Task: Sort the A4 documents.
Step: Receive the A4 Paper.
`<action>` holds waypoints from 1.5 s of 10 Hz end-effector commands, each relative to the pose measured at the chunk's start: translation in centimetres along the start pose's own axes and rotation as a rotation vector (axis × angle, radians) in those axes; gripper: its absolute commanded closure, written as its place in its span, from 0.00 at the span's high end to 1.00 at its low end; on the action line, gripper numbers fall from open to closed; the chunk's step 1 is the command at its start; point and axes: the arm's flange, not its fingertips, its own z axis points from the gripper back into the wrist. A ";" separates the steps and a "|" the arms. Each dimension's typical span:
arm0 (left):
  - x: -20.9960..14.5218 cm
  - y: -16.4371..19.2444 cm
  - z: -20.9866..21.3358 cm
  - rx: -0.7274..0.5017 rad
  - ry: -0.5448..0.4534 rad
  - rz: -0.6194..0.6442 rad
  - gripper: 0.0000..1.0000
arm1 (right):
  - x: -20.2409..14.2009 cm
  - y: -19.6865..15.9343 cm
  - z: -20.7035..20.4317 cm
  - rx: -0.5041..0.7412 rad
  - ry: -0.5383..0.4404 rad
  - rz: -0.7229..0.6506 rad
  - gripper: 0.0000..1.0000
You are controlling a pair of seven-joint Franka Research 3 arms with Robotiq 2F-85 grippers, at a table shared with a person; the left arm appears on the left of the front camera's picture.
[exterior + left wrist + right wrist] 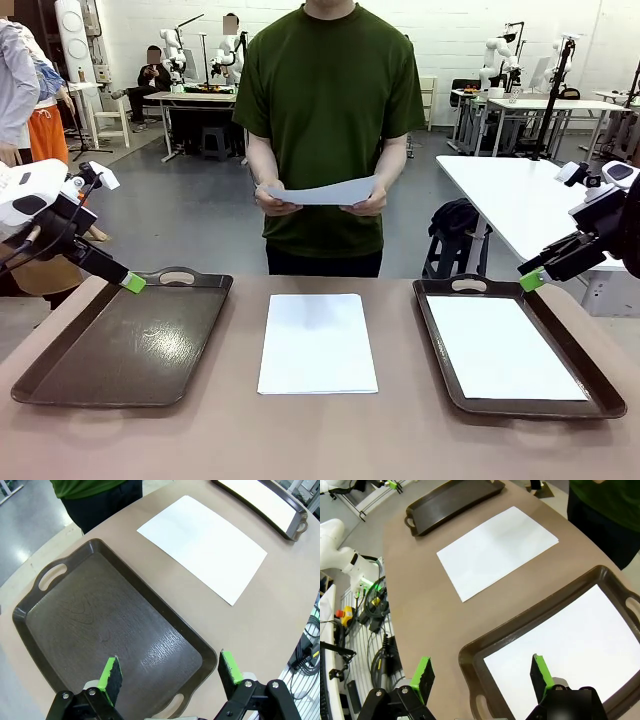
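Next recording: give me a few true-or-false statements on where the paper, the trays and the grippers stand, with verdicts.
1. The left tray has no paper in it. True.
2. The right tray has no paper in it. False: white paper lies flat in it.
3. The person holds a loose sheet. True.
4. The left gripper is clamped on paper. False: it is open and holds nothing.
5. The middle paper lies on the table between the two trays. True.
6. The right gripper is shut. False: it is open and holds nothing.
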 end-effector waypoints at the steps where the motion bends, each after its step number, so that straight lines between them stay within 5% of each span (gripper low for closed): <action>1: -0.3 0.3 -0.1 -0.005 -0.016 -0.012 1.00 | -0.2 0.0 -0.2 0.001 0.002 0.007 1.00; 15: -0.3 0.3 -0.1 -0.005 -0.016 -0.012 1.00 | -0.2 0.0 -0.2 0.001 0.002 0.007 1.00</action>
